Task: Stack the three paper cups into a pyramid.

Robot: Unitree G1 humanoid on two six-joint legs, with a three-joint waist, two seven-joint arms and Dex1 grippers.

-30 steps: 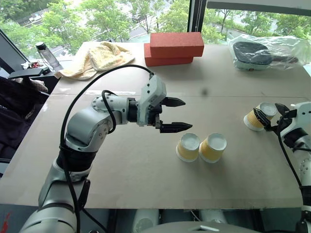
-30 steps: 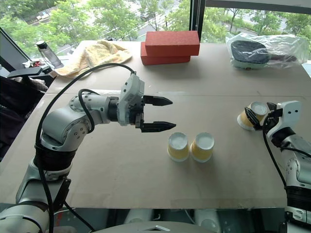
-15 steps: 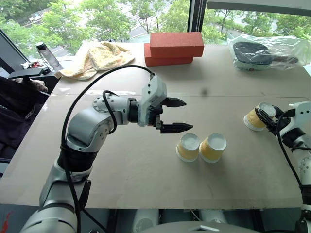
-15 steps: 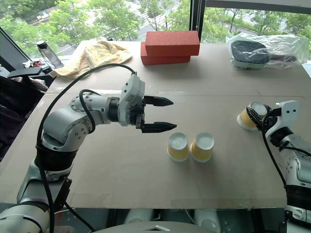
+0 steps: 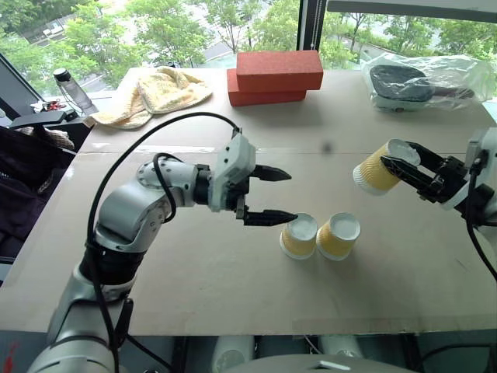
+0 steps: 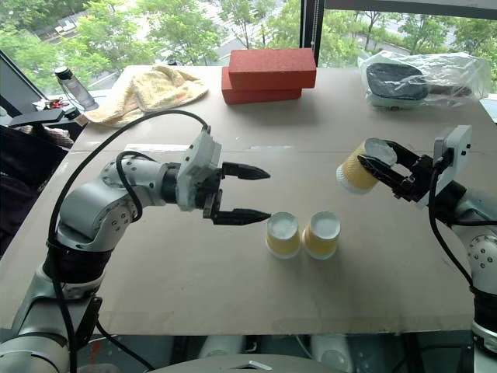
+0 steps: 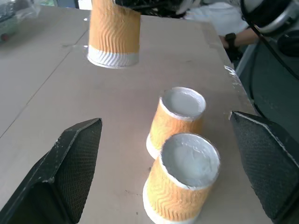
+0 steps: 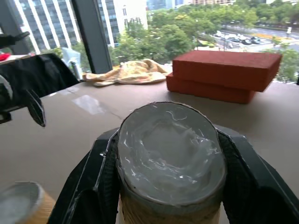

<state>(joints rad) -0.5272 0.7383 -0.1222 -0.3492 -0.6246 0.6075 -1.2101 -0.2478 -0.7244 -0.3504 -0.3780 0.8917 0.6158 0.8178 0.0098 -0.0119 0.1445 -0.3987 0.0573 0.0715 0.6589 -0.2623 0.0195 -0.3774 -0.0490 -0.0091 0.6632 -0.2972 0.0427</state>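
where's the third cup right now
In the left eye view the third cup is on the right side, held in the right gripper above the table, up and right of the two standing cups.

The cups (image 7: 180, 186) are paper, their yellow sides ribbed in wavy lines, with smooth white bases and rims; the table (image 5: 233, 287) is a matt, flat brown board like cardboard. The fingers (image 7: 77, 168) are black with a fine grid texture, the arm (image 5: 140, 214) smooth glossy grey metal or plastic. The towel (image 5: 155, 89) is nubby cloth, the blocks (image 5: 276, 76) matt red, the bag (image 5: 435, 78) shiny clear plastic.
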